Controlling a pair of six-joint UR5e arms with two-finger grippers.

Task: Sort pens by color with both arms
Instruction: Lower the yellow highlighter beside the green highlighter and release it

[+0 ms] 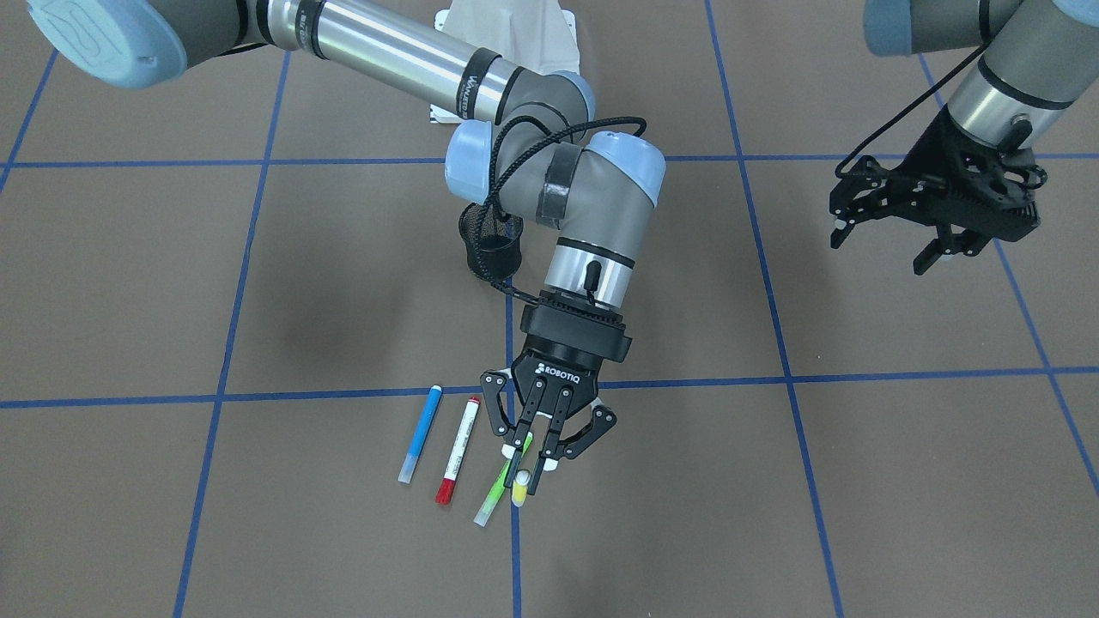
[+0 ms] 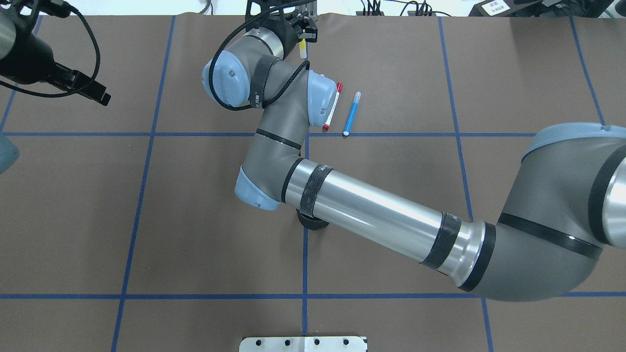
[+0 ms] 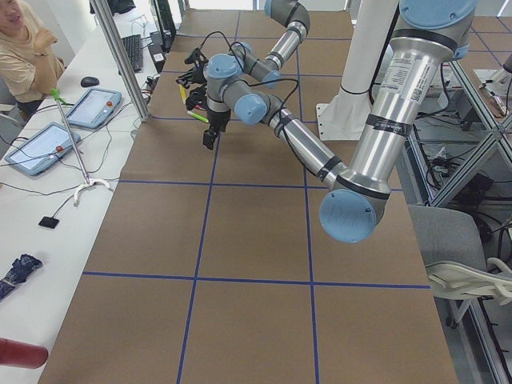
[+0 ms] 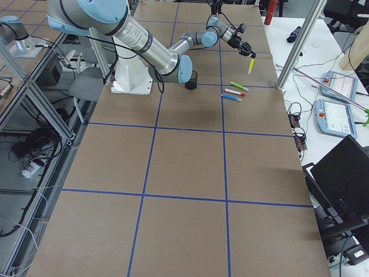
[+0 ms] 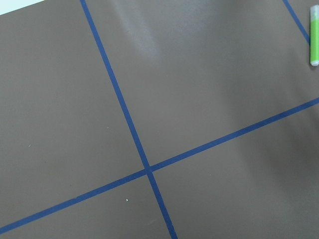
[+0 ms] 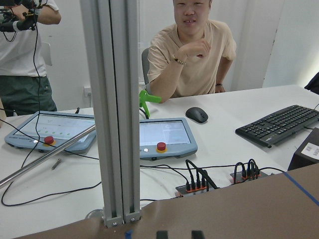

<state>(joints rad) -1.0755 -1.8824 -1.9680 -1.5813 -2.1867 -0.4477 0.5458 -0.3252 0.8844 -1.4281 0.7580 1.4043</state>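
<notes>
Brown paper covers the table (image 1: 859, 481), which is marked with a blue tape grid, and a white desk (image 6: 234, 102) sits past its edge. Your right end effector (image 1: 527, 463) is clamped on the yellow pen (image 1: 519, 493). It pinches near the upper end, so most of the barrel hangs below the fingers. In the right side view the pen looks clear of the table.

The green pen (image 1: 494, 502) lies flat, right under and beside those fingertips. I can't tell whether it touches the yellow one. Next out on that side is the red-and-white pen (image 1: 457, 451), then the blue pen (image 1: 421, 433). Both lie flat, roughly parallel and apart. The mesh cup (image 1: 491, 245) stands back behind the right wrist. Your left end effector (image 1: 884, 240) hovers well away from every pen, fingers spread and holding nothing.

Handling, my read: these are light, stiff plastic sticks with smooth round barrels. They'll roll if you nudge them and can pivot in a two-finger pinch. The yellow one is held off-centre, so expect it to swing if you move fast.

For the flat ones, come down with the fingers straddling the barrel crosswise at mid-length, tips nearly on the table. Close gently. The capped ends look like poorer spots to grip. Watch the green one when you set yellow down, since it's the closest thing to bump.
</notes>
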